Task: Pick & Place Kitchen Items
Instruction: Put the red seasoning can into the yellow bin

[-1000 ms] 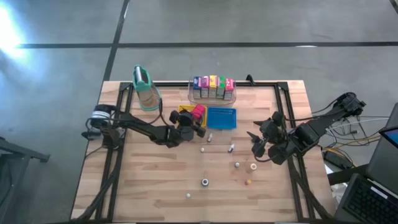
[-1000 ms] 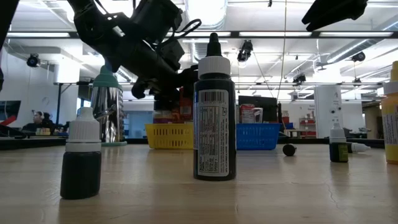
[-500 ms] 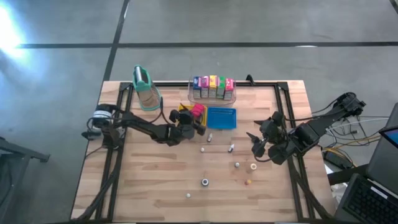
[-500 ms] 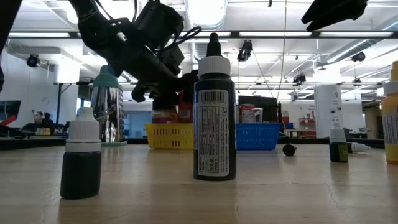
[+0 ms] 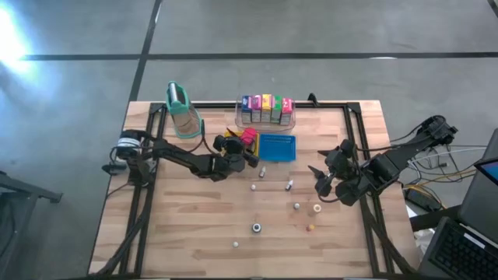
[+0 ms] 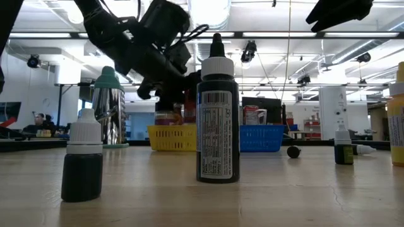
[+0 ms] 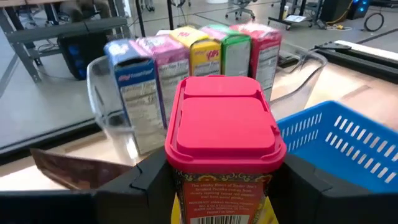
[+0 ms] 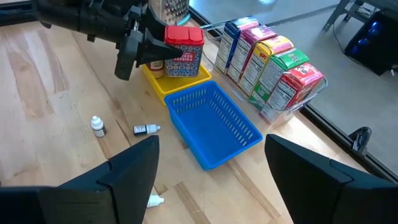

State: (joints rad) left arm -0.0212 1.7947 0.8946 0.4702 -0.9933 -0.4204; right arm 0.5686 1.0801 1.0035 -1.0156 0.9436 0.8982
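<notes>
Red-lidded container (image 7: 222, 158) is pinched between left gripper (image 8: 140, 46) fingers, held over yellow tray (image 8: 166, 83), beside blue basket (image 8: 214, 124); colourful cartons (image 5: 266, 108) are lined in clear bin behind; right gripper (image 5: 320, 180) is spread wide, hovering near small bottles (image 5: 289, 186)

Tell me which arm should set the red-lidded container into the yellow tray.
Left. The left gripper is shut on the red-lidded container and holds it right at the yellow tray. The right gripper is open and empty, farther off past the blue tray.
</notes>
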